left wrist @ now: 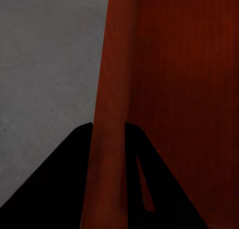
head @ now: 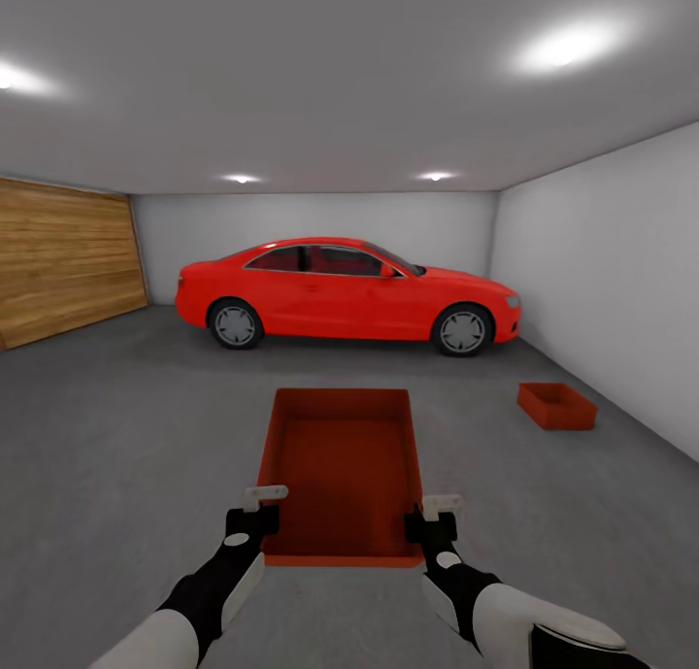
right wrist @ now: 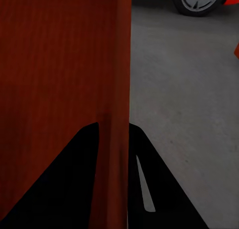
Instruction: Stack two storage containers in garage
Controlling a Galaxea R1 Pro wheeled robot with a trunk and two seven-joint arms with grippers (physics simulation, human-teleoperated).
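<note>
In the garage, I hold one orange-red storage container (head: 342, 470) out in front of me above the grey concrete floor (head: 126, 436). My left gripper (head: 254, 521) is shut on its left wall (left wrist: 107, 139), near the corner closest to me. My right gripper (head: 429, 525) is shut on its right wall (right wrist: 115, 139), one finger inside and one outside. The container is open-topped and empty. The second storage container (head: 556, 405) sits on the floor ahead to the right, close to the white wall.
A red car (head: 345, 295) is parked sideways across the far end of the garage. A wide wooden plank door (head: 63, 271) covers the left wall. The white wall (head: 612, 290) runs along the right. Bare concrete stretches between me and the car.
</note>
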